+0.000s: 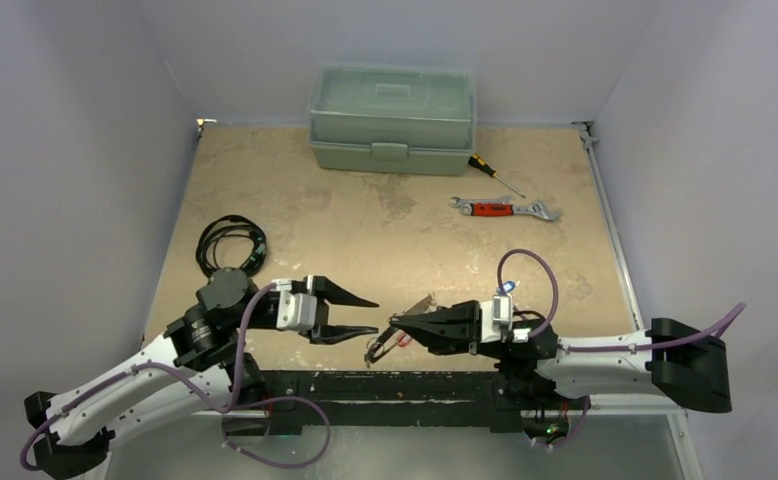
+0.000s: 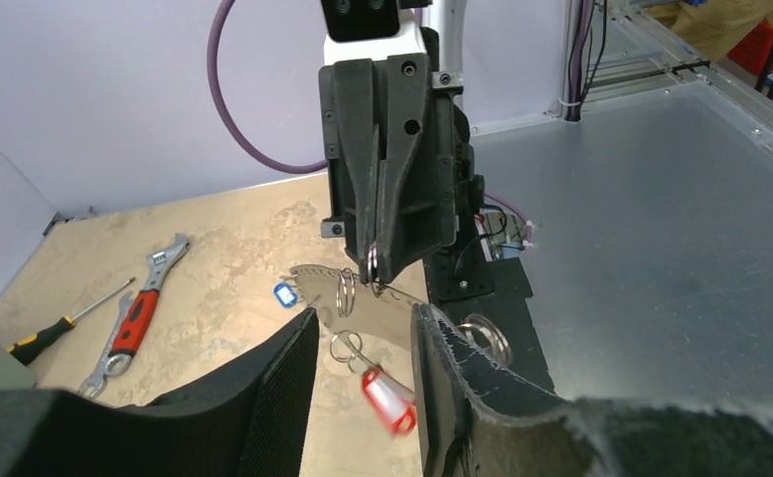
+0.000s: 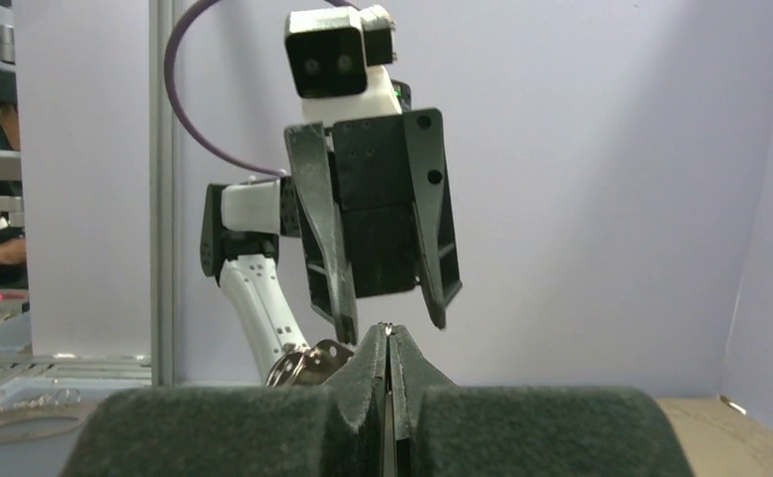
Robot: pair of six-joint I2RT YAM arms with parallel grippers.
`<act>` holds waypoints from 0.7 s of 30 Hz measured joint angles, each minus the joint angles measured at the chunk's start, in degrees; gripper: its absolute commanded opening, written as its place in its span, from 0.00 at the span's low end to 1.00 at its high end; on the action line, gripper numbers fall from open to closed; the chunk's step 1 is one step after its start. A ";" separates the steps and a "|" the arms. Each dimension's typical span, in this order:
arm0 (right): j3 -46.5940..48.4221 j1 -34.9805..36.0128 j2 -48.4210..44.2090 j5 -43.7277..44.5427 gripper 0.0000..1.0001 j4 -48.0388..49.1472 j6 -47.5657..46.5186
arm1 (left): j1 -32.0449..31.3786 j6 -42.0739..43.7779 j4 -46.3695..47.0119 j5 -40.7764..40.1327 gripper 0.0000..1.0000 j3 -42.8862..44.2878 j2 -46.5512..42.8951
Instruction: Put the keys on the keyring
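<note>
Currently mid-threading, I'd say: right gripper [image 1: 397, 322] is clamped on the thin silver wire keyring [image 2: 373, 262], with the red-tagged silver key [image 2: 384, 391] dangling below. Left gripper [image 1: 375, 315] is half spread and empty; next it should pinch that key. Blue-tagged key [image 2: 284, 294] lies on the tan table [image 1: 385, 220]. The ring's split is unreadable.

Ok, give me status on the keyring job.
Right tool shut on keyring, red-tag key dangling below. Left tool open, pointed at it. Blue-tag key lying on table, not strung. Nothing blocking.
</note>
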 measured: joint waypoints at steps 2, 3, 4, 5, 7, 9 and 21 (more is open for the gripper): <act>0.52 0.00 -0.02 -0.17 0.00 0.02 0.22 | 0.00 -0.59 1.90 0.07 0.36 -0.44 0.98; 0.81 0.00 -0.02 -0.28 0.00 0.02 0.35 | 0.00 -0.98 3.02 0.13 0.36 -0.79 1.51; 1.14 0.00 -0.02 -0.44 0.00 0.02 0.46 | 0.00 -1.31 3.74 0.22 0.36 -1.03 1.90; 1.40 0.00 0.00 -0.57 0.00 0.04 0.55 | 0.00 -1.68 4.83 0.37 0.35 -1.40 2.43; 2.01 0.00 0.09 -0.76 0.00 0.11 0.94 | 0.00 -2.51 6.27 0.55 0.34 -1.90 3.28; 2.45 0.00 0.11 -0.90 0.00 0.20 1.11 | 0.00 -2.86 7.80 0.79 0.33 -2.25 3.78; 5.77 0.00 2.84 -3.39 0.00 0.85 2.51 | 0.00 -6.60 13.42 1.86 0.39 -4.68 3.52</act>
